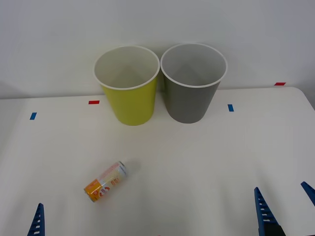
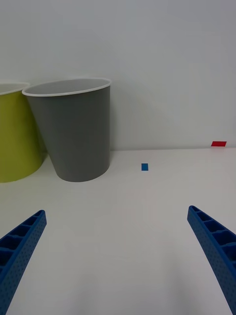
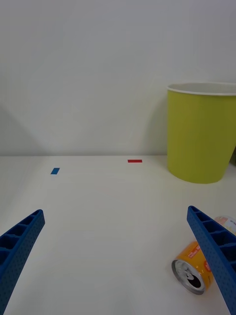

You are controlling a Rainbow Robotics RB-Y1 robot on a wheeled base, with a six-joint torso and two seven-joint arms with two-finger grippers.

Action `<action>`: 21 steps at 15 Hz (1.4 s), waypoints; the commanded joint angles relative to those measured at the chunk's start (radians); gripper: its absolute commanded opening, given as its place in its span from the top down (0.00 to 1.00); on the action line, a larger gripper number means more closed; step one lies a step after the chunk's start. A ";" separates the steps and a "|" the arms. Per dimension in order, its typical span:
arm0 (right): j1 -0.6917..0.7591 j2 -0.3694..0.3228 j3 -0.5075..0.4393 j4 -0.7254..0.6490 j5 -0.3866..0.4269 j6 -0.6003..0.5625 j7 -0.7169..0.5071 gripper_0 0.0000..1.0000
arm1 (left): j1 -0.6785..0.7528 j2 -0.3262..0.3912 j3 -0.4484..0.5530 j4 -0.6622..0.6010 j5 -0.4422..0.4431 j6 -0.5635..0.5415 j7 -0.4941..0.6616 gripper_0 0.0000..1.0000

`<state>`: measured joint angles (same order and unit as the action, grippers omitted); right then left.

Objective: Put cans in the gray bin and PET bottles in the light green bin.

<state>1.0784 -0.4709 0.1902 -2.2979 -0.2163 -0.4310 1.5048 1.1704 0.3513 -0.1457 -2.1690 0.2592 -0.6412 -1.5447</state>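
Observation:
One small can (image 1: 106, 182) lies on its side on the white table at the front left, its orange end toward me and its white end toward the bins. My left gripper (image 3: 115, 211) hovers open near the front edge, just left of the can (image 3: 194, 268); one of its fingers (image 1: 37, 223) shows at the front left. The light green bin (image 1: 133, 105) and the gray bin (image 1: 189, 103) stand upright side by side at the back, touching or nearly so. My right gripper (image 1: 285, 206) is open at the front right, facing the gray bin (image 2: 78, 133). PET bottles are out of view.
Small tape marks lie on the table: red tape (image 1: 93, 102) and blue tape (image 1: 33, 116) at the left, blue tape (image 1: 230, 107) and red tape (image 1: 279, 84) at the right. A white wall rises behind the bins. The table's right edge (image 1: 307, 98) is near.

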 commanded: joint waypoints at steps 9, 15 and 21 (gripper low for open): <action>0.000 0.000 0.000 0.000 0.000 0.000 0.000 0.00 | 0.000 0.000 0.000 0.000 0.000 0.000 0.000 0.00; 0.000 0.000 0.000 0.000 0.000 0.000 0.000 0.00 | 0.000 0.000 0.000 0.000 0.000 0.000 0.000 0.00; 0.000 0.000 0.000 0.000 0.000 0.000 0.000 0.00 | 0.000 0.000 0.000 0.000 0.000 0.000 0.000 0.00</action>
<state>1.0784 -0.4709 0.1902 -2.2979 -0.2163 -0.4310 1.5048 1.1704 0.3513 -0.1457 -2.1690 0.2592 -0.6412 -1.5447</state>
